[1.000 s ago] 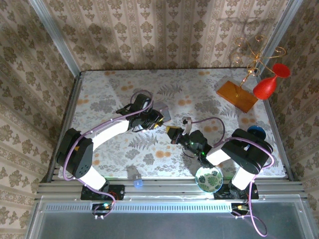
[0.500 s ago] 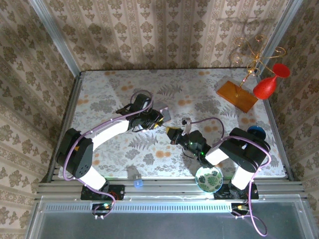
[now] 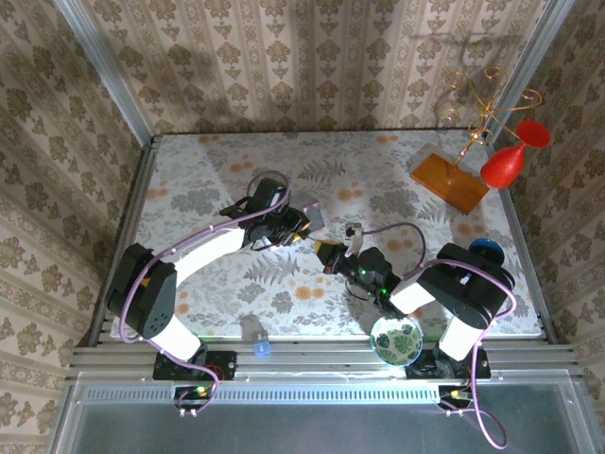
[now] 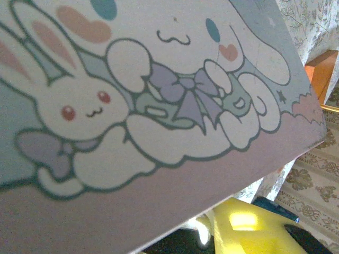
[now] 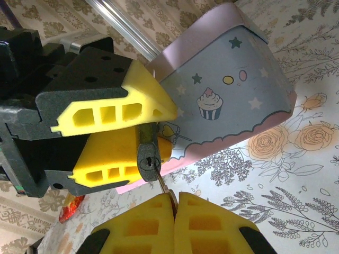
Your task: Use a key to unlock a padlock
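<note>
Pinching one key [image 5: 162, 183] at one padlock [image 5: 148, 159], right fingers [image 5: 139, 223].

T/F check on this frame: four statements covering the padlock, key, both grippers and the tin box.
1. The left gripper clamps the padlock between its yellow pads. True.
2. The right gripper is open and empty. False: it is shut on the key.
3. The key's tip meets the padlock at its keyhole. True.
4. The tin box is plain, with no picture on it. False: the side seen from the right wrist shows a cupcake and stars.
</note>
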### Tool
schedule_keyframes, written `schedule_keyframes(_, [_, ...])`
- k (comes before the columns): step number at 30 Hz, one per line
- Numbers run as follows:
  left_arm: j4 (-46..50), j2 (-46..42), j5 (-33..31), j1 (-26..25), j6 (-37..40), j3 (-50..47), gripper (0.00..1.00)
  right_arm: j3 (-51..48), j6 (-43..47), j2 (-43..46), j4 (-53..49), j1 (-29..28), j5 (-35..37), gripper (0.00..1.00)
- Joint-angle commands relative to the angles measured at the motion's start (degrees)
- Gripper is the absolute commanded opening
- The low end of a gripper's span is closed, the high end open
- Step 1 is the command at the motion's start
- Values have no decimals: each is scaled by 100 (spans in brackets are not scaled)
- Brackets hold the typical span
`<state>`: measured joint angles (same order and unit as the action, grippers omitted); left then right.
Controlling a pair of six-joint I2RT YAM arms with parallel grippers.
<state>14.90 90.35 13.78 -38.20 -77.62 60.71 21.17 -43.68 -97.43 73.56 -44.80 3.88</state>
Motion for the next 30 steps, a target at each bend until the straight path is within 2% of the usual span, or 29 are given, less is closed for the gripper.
schedule_keyframes(1, [-310, -39, 115, 5, -42, 38, 0, -45, 65, 163, 158, -16, 56, 0])
schedule_keyframes(30, [-360, 64, 204, -1, -93, 64, 0, 151, 114, 57, 167, -19, 8, 0])
